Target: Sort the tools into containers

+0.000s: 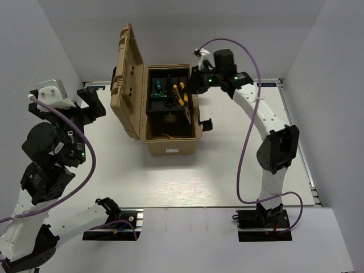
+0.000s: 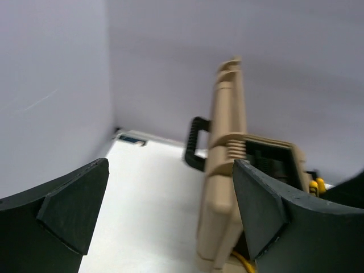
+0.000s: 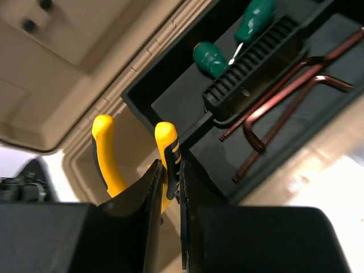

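The tan toolbox (image 1: 170,142) stands open in the middle, lid (image 1: 129,79) up on its left. Its black inner tray (image 3: 170,99) holds two green-handled screwdrivers (image 3: 210,58) and three dark brown hex keys (image 3: 284,96). My right gripper (image 3: 170,193) is shut on one handle of yellow-handled pliers (image 3: 166,148), holding them over the box's open part beside the tray; in the top view the pliers (image 1: 181,94) show inside the box. A second yellow tool (image 1: 166,135) lies in the box bottom. My left gripper (image 1: 91,102) is open and empty, left of the lid (image 2: 227,170).
White walls close in the table at the left, back and right. The toolbox's black handle (image 2: 196,142) sticks out behind the lid. A black latch (image 1: 206,124) hangs off the box's right side. Purple cables loop from both arms.
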